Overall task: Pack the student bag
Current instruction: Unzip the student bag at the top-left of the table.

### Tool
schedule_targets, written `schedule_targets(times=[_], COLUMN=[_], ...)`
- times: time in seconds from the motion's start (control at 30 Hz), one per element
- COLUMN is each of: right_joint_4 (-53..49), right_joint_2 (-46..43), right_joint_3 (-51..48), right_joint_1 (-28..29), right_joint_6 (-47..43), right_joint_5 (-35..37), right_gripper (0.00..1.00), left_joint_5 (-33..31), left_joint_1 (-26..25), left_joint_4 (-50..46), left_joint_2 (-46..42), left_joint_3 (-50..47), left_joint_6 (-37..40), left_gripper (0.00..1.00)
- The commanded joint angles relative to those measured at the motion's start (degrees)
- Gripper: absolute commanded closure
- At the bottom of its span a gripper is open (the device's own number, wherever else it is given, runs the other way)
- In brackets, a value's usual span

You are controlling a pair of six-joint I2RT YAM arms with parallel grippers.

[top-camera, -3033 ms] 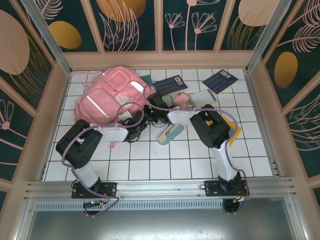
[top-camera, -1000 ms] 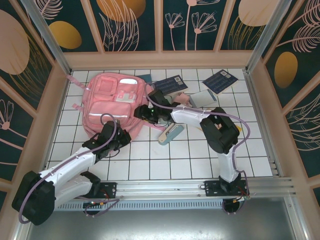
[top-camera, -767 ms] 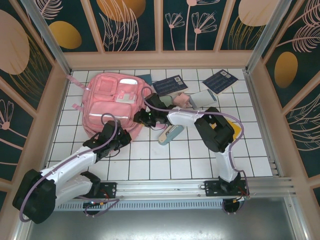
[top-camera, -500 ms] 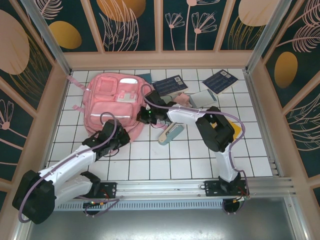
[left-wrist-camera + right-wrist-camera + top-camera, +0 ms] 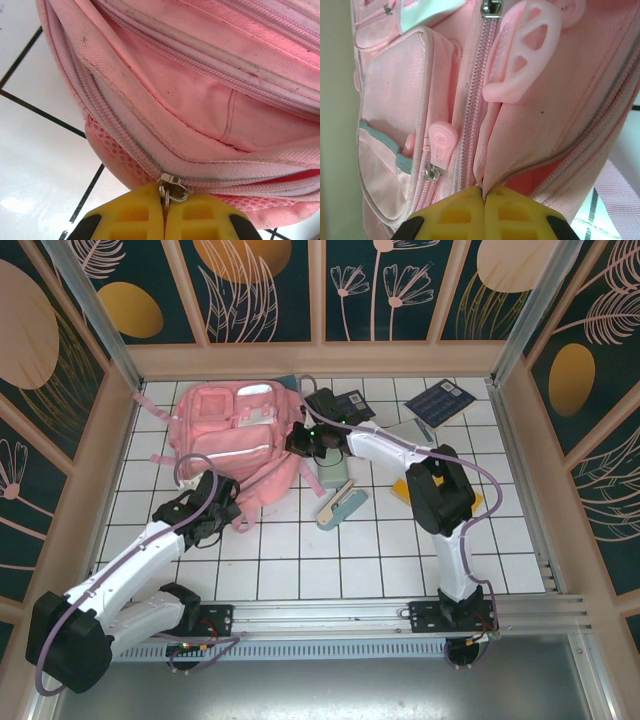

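1. The left gripper [image 5: 164, 202]: yellow fingers pressed together, clamped on the metal zip pull [image 5: 170, 182] at the near edge of the student bag [image 5: 200, 100].
2. The student bag [image 5: 232, 430]: lies front pockets up on the far-left part of the white tiled table [image 5: 320, 560].
3. The right gripper [image 5: 483, 197]: fingers together, pinching a fold of the bag's fabric beside a zip.
4. A dark booklet [image 5: 440, 401]: far right, apart from the bag.

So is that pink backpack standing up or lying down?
Lying down: the student bag rests front pockets up on the tiled table.
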Motion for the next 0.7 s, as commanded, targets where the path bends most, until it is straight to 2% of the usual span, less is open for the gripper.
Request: schedule_targets(times=[0.0, 0.07, 0.2, 0.3, 0.33, 0.4, 0.47, 0.57, 0.67], right_joint_4=[0.35, -0.25, -1.75, -4.59, -4.81, -4.11, -2.32, -0.11, 2.56], right_joint_2=[2.87, 4.43, 8.4, 10.42, 10.04, 7.92, 4.24, -1.62, -7.05], right_joint_3=[6.05, 8.65, 14.45, 18.32, 18.13, 15.6, 10.62, 2.16, -6.68], right_joint_1=[-6.24, -7.1, -8.99, -9.49, -9.45, -9.43, -9.41, -9.19, -7.79], right_joint_6=[-2.77, -3.34, -5.34, -5.87, -5.71, -5.13, -4.06, -1.22, 2.54], right_joint_5=[9.01, 9.86, 9.8, 10.73, 10.84, 11.21, 11.62, 11.43, 9.37], right_gripper=[1.0, 1.0, 1.0, 1.0, 0.92, 0.7, 0.59, 0.51, 0.49], left_joint_5=[-4.81, -0.68, 14.79, 22.81, 24.42, 26.16, 28.56, 30.81, 31.77], left_joint_1=[1.03, 1.05, 1.09, 1.01, 1.01, 0.84, 0.42, -1.01, -2.43], left_joint_4=[-11.16, -7.41, 5.49, 12.99, 14.85, 17.87, 22.13, 25.63, 25.68], left_joint_2=[-1.0, -0.82, -0.42, 1.02, 1.7, 3.17, 5.41, 9.91, 14.42], left_joint_3=[0.03, -0.47, -2.61, -2.18, -1.61, -0.77, -0.09, 1.67, 4.14], left_joint_6=[-0.8, 1.85, 7.48, 8.22, 8.16, 7.84, 7.27, 7.73, 10.01], left_gripper=[1.0, 1.0, 1.0, 1.0, 1.0, 1.0, 1.0, 1.0, 1.0])
